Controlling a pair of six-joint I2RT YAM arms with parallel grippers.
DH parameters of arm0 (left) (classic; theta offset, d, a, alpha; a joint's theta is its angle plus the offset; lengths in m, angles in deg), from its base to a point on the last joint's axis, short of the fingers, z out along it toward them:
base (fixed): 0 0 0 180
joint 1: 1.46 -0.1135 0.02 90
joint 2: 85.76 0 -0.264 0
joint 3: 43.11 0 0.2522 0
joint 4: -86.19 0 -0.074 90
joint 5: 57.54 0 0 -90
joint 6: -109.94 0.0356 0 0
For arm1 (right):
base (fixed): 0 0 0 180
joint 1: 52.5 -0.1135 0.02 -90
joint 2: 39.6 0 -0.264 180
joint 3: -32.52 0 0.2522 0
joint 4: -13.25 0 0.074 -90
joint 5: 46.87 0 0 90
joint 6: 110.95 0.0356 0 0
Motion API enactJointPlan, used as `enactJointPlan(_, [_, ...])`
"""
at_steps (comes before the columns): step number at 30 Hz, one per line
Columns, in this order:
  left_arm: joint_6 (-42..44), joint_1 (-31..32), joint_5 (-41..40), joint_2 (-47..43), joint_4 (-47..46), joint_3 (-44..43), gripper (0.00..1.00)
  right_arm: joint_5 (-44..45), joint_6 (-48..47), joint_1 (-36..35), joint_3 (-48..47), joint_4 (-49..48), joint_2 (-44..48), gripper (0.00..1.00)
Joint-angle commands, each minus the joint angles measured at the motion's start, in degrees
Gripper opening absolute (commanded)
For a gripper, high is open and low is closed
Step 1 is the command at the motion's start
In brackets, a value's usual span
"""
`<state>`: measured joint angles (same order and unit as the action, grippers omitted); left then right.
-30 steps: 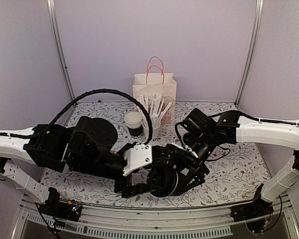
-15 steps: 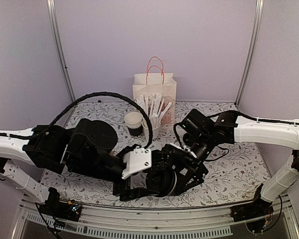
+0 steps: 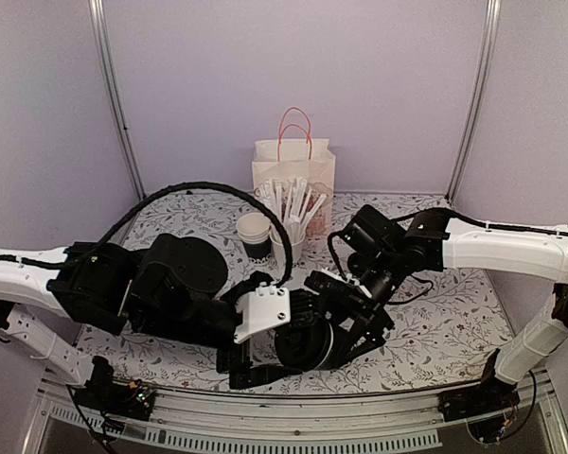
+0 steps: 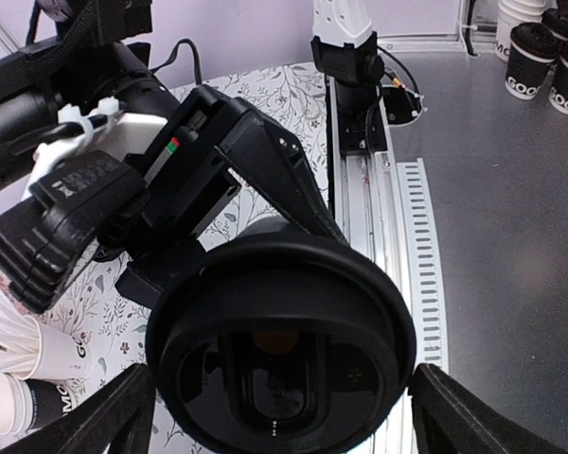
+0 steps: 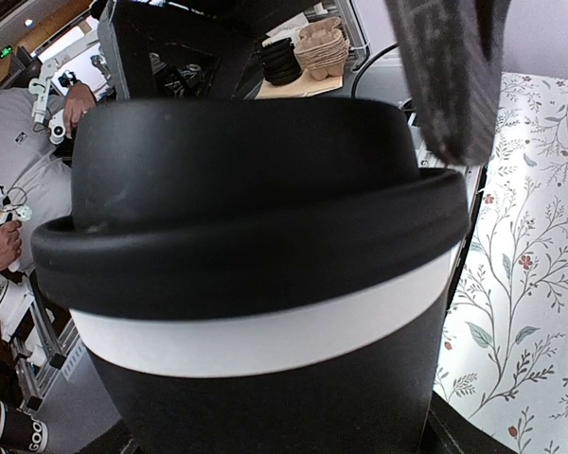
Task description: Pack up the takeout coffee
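Two arms meet high over the near middle of the flowered table (image 3: 435,331) in the top view, with the takeout coffee (image 3: 303,342) lying on its side between them, off the tabletop. The right gripper (image 3: 346,320) is clamped around the cup's body and the left gripper (image 3: 278,333) faces its lidded end. The handled paper bag (image 3: 293,170) stands well apart at the back, behind a white cup of wrapped sticks (image 3: 292,227) and a stack of lidless cups (image 3: 255,236). From the left wrist, the round black lid (image 4: 284,340) looks seated on the cup. The left fingers (image 4: 104,421) stand wide apart on either side of it, seemingly clear of its rim. From the right wrist, the dark cup wall fills the frame below a white band, with one finger (image 5: 450,76) by the lid's edge. I judge it light, thin-walled and easily crushed, with a smooth lid that could pop off. The best hold is gently around the body just below the rim, where the lid stiffens it.
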<state>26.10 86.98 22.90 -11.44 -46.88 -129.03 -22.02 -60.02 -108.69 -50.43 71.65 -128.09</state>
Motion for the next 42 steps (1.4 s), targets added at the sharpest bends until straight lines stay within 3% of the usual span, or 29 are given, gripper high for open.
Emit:
enactJointPlan(1, [0.8, 0.9, 0.4, 0.7, -2.0, 0.6, 0.94, -0.6, -0.8, 0.3, -1.6, 0.3, -0.6, 0.71])
enactJointPlan(9, [-0.5, 0.8, 0.2, -0.1, -0.9, 0.2, 0.83, 0.8, -0.5, 0.4, -0.9, -0.7, -0.5, 0.74])
enactJointPlan(16, [-2.7, 0.3, -0.2, -0.9, 1.1, 1.5, 0.81, 3.2, 0.2, 1.5, 0.4, -1.7, 1.3, 0.86])
enactJointPlan(23, [-5.7, -1.6, 1.1, -1.8, 2.5, 4.1, 0.78, 4.1, -0.3, 8.1, 4.2, -2.1, 3.5, 0.94])
enactJointPlan(32, [-14.3, -3.7, 3.8, -1.6, -3.5, 13.1, 0.84, 10.3, 1.1, 10.7, 9.2, -7.0, 4.2, 0.93])
enactJointPlan(34, [-18.1, -1.6, 5.0, -2.7, -3.4, 14.6, 0.89, 12.7, 1.0, 10.7, 11.3, -8.5, 6.5, 0.93])
enactJointPlan(38, [-24.8, 9.0, 2.8, -3.2, -3.8, 15.2, 0.97, 15.8, 0.1, 10.7, 14.8, -9.2, 11.5, 0.93])
enactJointPlan(42, [-33.1, 13.7, 0.3, 4.3, -3.5, 12.8, 1.00, 18.1, -0.7, 10.7, 16.6, -9.5, 12.4, 0.93])
